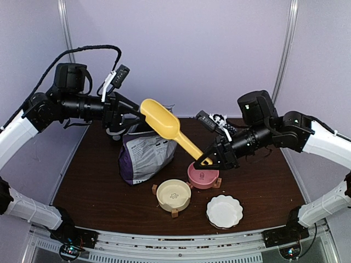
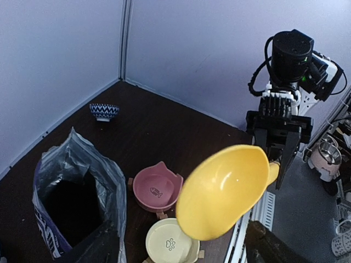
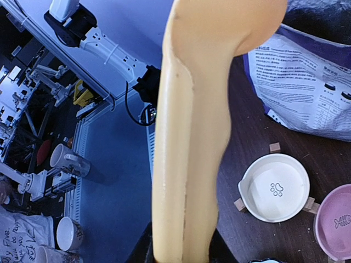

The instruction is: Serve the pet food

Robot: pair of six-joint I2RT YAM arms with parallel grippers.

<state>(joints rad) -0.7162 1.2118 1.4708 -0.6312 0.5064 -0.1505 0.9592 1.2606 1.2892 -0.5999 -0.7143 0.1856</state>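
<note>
Your right gripper [image 1: 211, 159] clamps the yellow scoop [image 1: 164, 125] by its handle; the cup is empty.
From near the pink bowl [image 1: 203, 176] the scoop's long axis runs far-left, cup over the purple bag [image 1: 143, 159] mouth. Pet food unseen, likely down inside. Your left gripper [image 1: 125, 121] is by the bag top; its jaws are open.

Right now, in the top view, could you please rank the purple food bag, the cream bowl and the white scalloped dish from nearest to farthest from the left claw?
Measured from the left claw:
1. Purple food bag, right beside the claw, on the left of the table.
2. Cream bowl, centre front.
3. White scalloped dish, front right, clearly the farthest.
</note>
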